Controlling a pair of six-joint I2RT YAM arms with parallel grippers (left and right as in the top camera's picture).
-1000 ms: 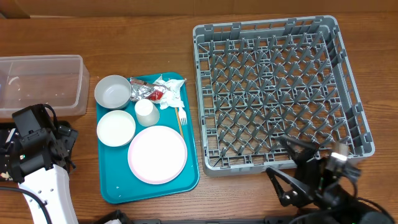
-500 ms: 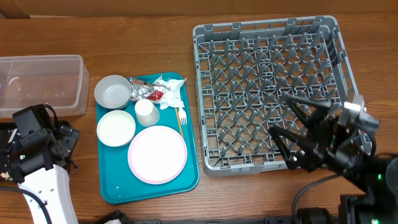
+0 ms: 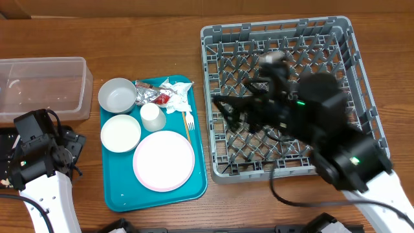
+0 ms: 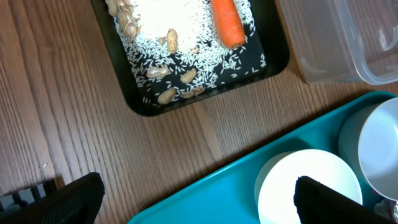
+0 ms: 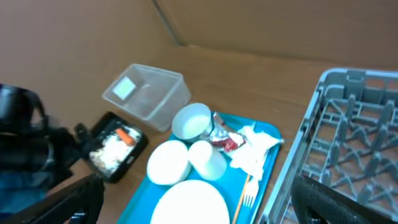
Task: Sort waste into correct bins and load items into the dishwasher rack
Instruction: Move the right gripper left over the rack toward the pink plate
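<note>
Fingers (image 4: pixel 78 202) of the left gripper (image 4: pixel 199 208) stand wide apart with nothing between them. They hang over bare wood and a corner of the teal tray (image 4: pixel 217 199), close to the desk's left edge. Just beyond them lies the black tray (image 4: pixel 134 99), holding rice-like crumbs (image 4: pixel 168 15), peanuts (image 4: pixel 158 71) and a carrot (image 4: pixel 227 25). The clear tub (image 4: pixel 336 43) sits just beside it, toward the far left corner.

The right gripper (image 3: pixel 231 92) is likewise spread wide and holds nothing. It reaches over the left part of the dishwasher rack (image 3: pixel 259 28), which fills the right half of the desk up to the far edge.

Between tub and rack, the teal tray runs from mid-desk toward the near edge. At its far left corner rests a white bowl (image 3: pixel 117 95), with a second bowl (image 3: pixel 120 133) just nearer. The cup (image 3: pixel 152 116) stands beside both, and the plate (image 3: pixel 163 160) lies at the near end. Along the side facing the rack lies the fork (image 3: pixel 189 123). A crumpled napkin (image 3: pixel 176 90) and a foil wrapper (image 3: pixel 152 97) sit together at the tray's far end.
</note>
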